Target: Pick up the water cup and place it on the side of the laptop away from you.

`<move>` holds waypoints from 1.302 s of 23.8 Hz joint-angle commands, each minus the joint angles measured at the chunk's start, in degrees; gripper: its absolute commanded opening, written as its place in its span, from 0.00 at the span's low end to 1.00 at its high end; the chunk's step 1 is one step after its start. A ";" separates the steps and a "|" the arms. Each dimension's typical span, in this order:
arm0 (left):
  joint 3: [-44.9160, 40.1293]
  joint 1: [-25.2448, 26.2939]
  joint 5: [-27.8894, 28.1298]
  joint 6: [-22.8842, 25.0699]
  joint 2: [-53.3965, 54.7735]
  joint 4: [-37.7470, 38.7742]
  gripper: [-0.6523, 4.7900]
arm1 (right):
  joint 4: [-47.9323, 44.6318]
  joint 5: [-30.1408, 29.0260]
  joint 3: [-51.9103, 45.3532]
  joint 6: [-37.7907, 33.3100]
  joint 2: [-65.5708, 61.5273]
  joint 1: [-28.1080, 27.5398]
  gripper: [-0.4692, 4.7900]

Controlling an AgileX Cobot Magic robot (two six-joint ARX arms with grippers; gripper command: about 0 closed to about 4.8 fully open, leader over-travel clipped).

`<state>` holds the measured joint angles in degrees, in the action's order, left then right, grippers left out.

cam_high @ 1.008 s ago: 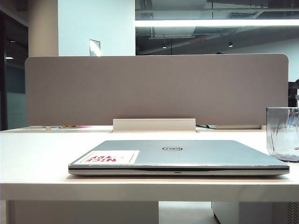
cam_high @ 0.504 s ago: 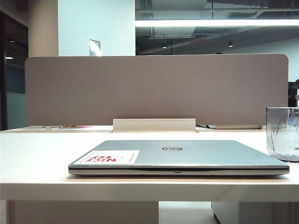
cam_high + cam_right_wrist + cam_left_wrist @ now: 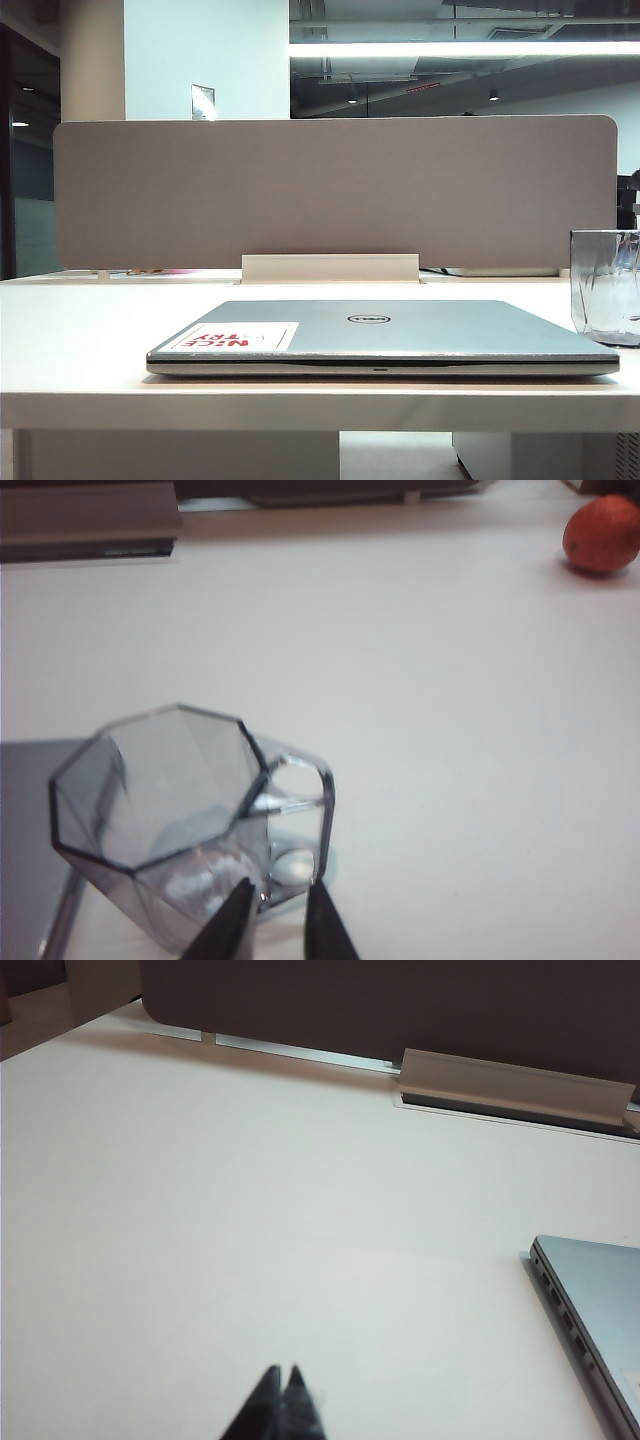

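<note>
The left pincer [image 3: 285, 1385] hangs over the bare white bench [image 3: 250, 1210], its tips together, holding nothing. The laptop [image 3: 380, 335] lies shut in the middle. The water cup [image 3: 605, 287] stands at the right edge, cut off there. The right pincer [image 3: 278, 905] is just above the cup's handle, tips a little apart. I think it is the reaching step. Next it must close on the handle. No arm shows from the front.

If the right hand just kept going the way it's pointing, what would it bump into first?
Most likely the water cup: the right hand, fingertips slightly apart, points at the base of the cup's handle, close ahead. Exact depth is hard to judge from this view.
</note>
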<state>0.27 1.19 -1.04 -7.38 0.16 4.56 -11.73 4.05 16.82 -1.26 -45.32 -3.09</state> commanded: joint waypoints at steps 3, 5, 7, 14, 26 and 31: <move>0.17 -0.02 -0.26 -0.15 0.07 -0.35 0.11 | -8.61 0.17 -5.73 -0.02 -0.92 0.00 0.25; 0.17 -0.02 -0.24 -0.15 0.07 -0.35 0.11 | -11.63 0.17 -8.02 -0.02 -1.03 0.00 0.25; 0.17 -0.02 -0.26 -0.15 0.07 -0.35 0.11 | -14.97 0.20 -10.29 0.00 -1.38 0.00 0.25; 0.17 -0.02 -0.24 -0.15 0.07 -0.39 0.11 | -26.82 0.31 -14.34 -0.02 -9.25 -0.09 0.25; 0.17 -0.02 -0.26 -0.15 0.07 -0.37 0.11 | -51.58 0.28 -13.09 -0.02 -35.28 -0.11 0.42; 0.17 -0.02 -0.26 -0.15 0.07 -0.37 0.11 | -59.63 0.31 -9.44 -0.02 -45.48 -0.11 0.42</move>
<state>0.27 1.19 -1.04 -7.38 0.21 4.56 -67.72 4.12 6.68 -1.26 -89.91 -3.14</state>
